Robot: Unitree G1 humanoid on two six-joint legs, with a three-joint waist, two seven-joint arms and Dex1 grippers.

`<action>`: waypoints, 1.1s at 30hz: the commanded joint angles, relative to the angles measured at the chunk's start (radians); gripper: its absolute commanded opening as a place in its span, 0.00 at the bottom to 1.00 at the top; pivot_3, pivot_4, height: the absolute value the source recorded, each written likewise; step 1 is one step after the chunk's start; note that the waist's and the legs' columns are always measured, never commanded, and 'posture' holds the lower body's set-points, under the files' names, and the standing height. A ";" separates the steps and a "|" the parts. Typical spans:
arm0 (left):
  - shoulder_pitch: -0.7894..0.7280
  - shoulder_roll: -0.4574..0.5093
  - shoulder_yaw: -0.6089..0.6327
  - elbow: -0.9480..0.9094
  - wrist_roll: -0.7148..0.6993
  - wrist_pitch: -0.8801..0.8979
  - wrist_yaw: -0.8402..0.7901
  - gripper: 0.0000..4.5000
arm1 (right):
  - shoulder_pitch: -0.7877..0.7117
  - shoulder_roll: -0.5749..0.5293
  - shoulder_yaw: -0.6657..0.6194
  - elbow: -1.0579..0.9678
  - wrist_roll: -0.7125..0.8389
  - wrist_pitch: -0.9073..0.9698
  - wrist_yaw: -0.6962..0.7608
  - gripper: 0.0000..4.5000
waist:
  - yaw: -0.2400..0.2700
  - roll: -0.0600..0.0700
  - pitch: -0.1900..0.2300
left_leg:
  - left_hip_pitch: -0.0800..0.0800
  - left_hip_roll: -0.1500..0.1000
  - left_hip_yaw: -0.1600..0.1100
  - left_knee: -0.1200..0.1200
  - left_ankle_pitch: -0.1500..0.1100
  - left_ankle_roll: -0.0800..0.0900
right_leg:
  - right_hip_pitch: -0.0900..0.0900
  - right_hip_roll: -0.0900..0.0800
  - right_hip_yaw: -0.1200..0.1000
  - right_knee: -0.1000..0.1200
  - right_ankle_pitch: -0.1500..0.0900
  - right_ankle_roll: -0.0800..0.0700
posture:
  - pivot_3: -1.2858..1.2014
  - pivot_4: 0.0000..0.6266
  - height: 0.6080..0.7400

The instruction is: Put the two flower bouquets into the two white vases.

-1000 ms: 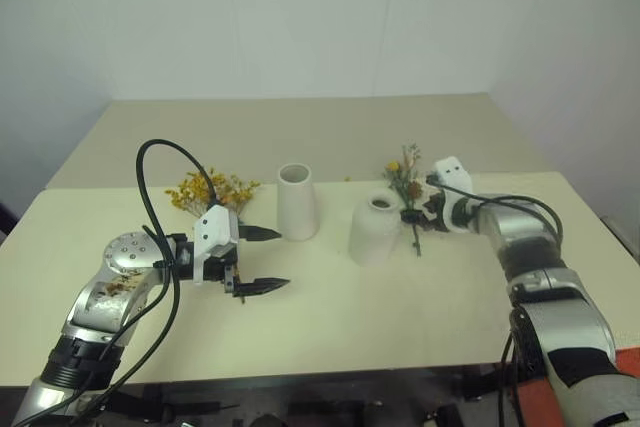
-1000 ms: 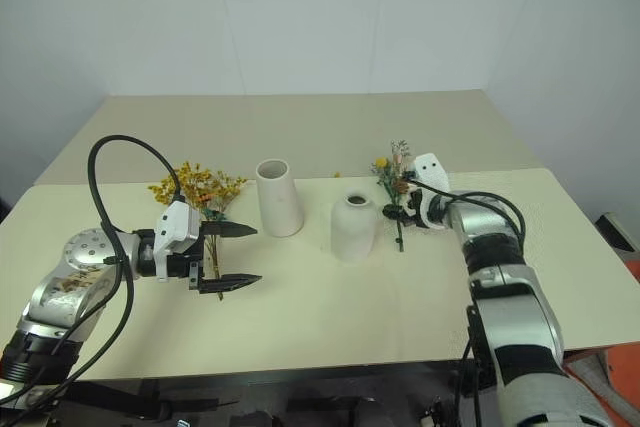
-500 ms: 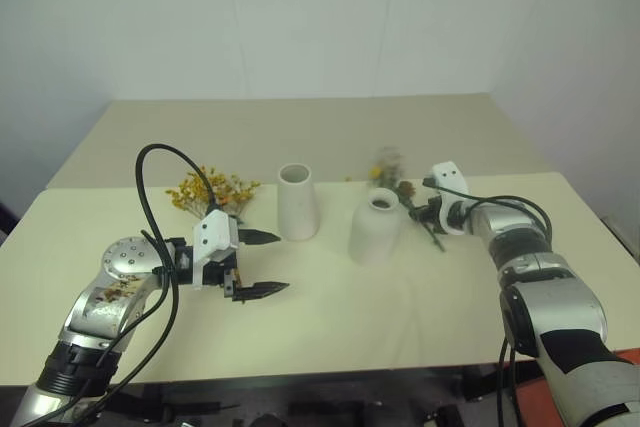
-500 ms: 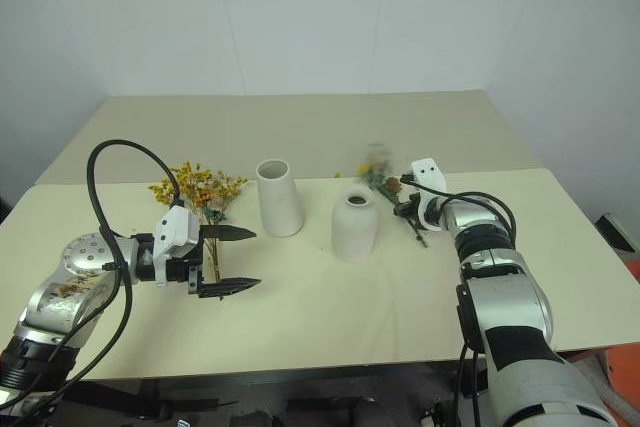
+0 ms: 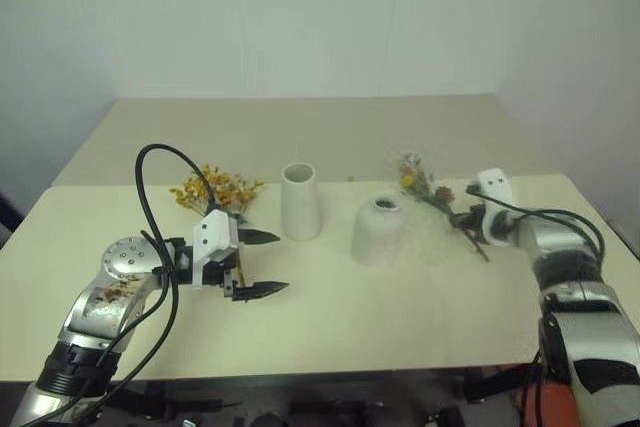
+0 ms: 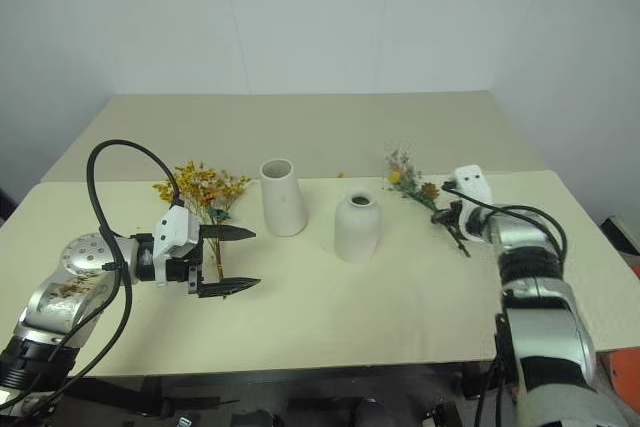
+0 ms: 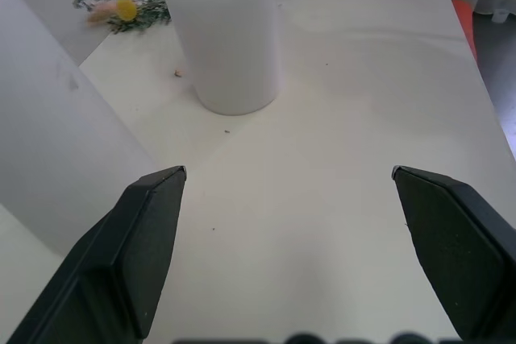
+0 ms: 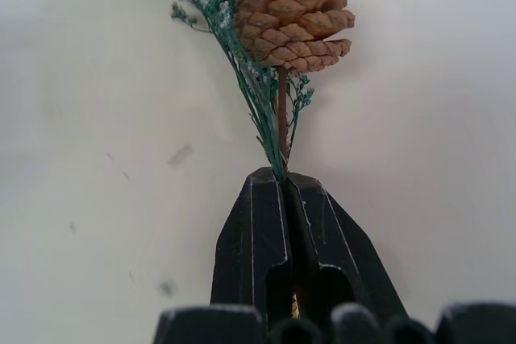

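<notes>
A: What changed? The right gripper (image 6: 456,215) has drawn away from the squat white ceramic vase (image 6: 357,228), fingers now clamped on the sparse grey-green bouquet with pinecone (image 6: 420,190).

B: So one bunch is secured, not yet placed. The left gripper (image 6: 234,259), fingers apart, holds nothing; the bushy yellow-orange bouquet (image 6: 200,187) lies just behind them, beside the tall white vase (image 6: 281,197).

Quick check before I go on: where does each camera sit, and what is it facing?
Head stereo pair: looks down over the table; both arms show, plus the yellow bouquet.
Left wrist: between the open left gripper, facing the squat vase.
Right wrist: along the shut right gripper, gripping the pinecone bouquet.
Shared: the pinecone bouquet shows everywhere.
</notes>
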 commanded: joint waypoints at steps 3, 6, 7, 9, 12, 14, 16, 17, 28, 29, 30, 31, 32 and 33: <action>-0.041 -0.016 0.030 0.014 -0.041 -0.004 -0.007 1.00 | 0.140 0.047 -0.200 -0.505 0.116 0.028 -0.146 0.01 | -0.006 0.001 0.001 | 0.001 0.000 0.001 0.000 0.000 0.000 | 0.000 0.000 0.001 0.001 0.000 0.000 | 0.52 0.24 1.00; -0.063 -0.033 0.051 0.024 -0.080 0.017 -0.005 1.00 | 0.207 0.120 -0.285 -0.731 0.188 -0.032 -0.200 0.01 | -0.004 0.001 0.001 | 0.001 0.000 0.000 0.000 0.000 0.000 | 0.000 0.001 0.001 0.001 0.000 0.000 | 0.52 0.24 1.00; -0.069 -0.035 0.053 0.027 -0.088 0.021 -0.005 1.00 | 0.227 0.145 -0.299 -0.804 0.212 -0.057 -0.208 0.01 | -0.002 0.001 0.001 | 0.001 0.000 0.000 0.000 0.000 0.000 | 0.000 0.001 0.001 0.001 0.000 0.000 | 0.52 0.24 1.00; -0.078 -0.033 0.053 0.031 -0.095 0.026 -0.008 1.00 | 0.245 0.190 -0.316 -0.911 0.268 -0.061 -0.225 0.01 | 0.000 0.001 0.001 | 0.000 0.000 0.000 0.000 0.000 0.000 | 0.000 0.000 0.000 0.001 0.000 0.000 | 0.52 0.24 1.00; -0.089 -0.032 0.047 0.033 -0.097 0.031 -0.010 1.00 | 0.238 0.255 -0.319 -0.995 0.337 -0.071 -0.258 0.01 | 0.000 0.001 0.001 | 0.000 0.000 0.000 0.000 0.000 0.000 | 0.000 0.000 0.000 0.001 0.000 0.000 | 0.52 0.24 1.00; -0.092 -0.035 0.044 0.029 -0.099 0.035 -0.009 1.00 | 0.227 0.290 -0.304 -1.023 0.361 -0.083 -0.283 0.01 | 0.000 0.001 0.001 | 0.001 0.000 -0.001 0.000 0.000 0.000 | 0.001 0.000 0.000 0.001 0.000 0.000 | 0.52 0.24 1.00; -0.096 -0.041 0.047 0.021 -0.107 0.043 -0.006 1.00 | 0.212 0.345 -0.288 -1.034 0.389 -0.123 -0.304 0.01 | 0.000 0.002 0.001 | 0.001 0.000 0.000 0.000 0.000 0.000 | 0.001 0.000 0.000 0.001 0.000 0.000 | 0.52 0.24 1.00; -0.096 -0.045 0.052 0.015 -0.117 0.050 -0.003 1.00 | 0.203 0.366 -0.277 -1.040 0.400 -0.137 -0.310 0.01 | -0.001 0.002 0.001 | 0.001 0.000 0.000 0.000 0.000 0.000 | 0.000 0.000 0.000 0.001 0.000 0.000 | 0.52 0.24 1.00; -0.087 -0.072 0.044 -0.032 -0.141 0.087 0.036 1.00 | 0.200 0.518 -0.097 -0.917 0.336 -0.407 -0.294 0.01 | 0.000 0.002 0.001 | 0.001 0.000 -0.001 0.000 0.000 0.000 | 0.000 0.000 0.000 0.001 0.000 0.000 | 0.52 0.24 1.00; -0.086 -0.073 0.044 -0.035 -0.141 0.090 0.038 1.00 | 0.200 0.524 -0.087 -0.908 0.338 -0.420 -0.290 0.01 | 0.000 0.002 0.001 | 0.001 0.000 -0.001 0.000 0.000 0.000 | 0.000 0.000 0.000 0.001 0.000 0.000 | 0.52 0.24 1.00; -0.084 -0.074 0.045 -0.039 -0.141 0.092 0.040 1.00 | 0.204 0.533 -0.075 -0.901 0.339 -0.434 -0.289 0.01 | 0.000 0.002 0.001 | 0.001 0.000 -0.001 0.000 0.000 0.000 | 0.000 0.000 0.000 0.001 0.000 0.000 | 0.52 0.24 1.00; -0.082 -0.075 0.046 -0.041 -0.141 0.095 0.042 1.00 | 0.207 0.542 -0.065 -0.891 0.340 -0.446 -0.286 0.01 | 0.000 0.002 0.001 | 0.001 0.000 -0.001 0.000 0.000 0.000 | 0.000 0.000 0.000 0.001 0.000 0.000 | 0.52 0.24 1.00; -0.081 -0.076 0.046 -0.043 -0.141 0.097 0.043 1.00 | 0.207 0.548 -0.058 -0.881 0.343 -0.454 -0.284 0.01 | 0.000 0.002 0.001 | 0.001 0.000 -0.001 0.000 0.000 0.000 | 0.000 0.000 0.000 0.001 0.000 0.000 | 0.52 0.24 1.00; -0.080 -0.076 0.046 -0.044 -0.142 0.098 0.043 1.00 | 0.207 0.554 -0.052 -0.869 0.341 -0.464 -0.285 0.01 | 0.000 0.002 0.001 | 0.001 0.000 -0.001 0.000 0.000 0.000 | 0.000 0.000 0.000 0.001 0.000 0.000 | 0.52 0.24 1.00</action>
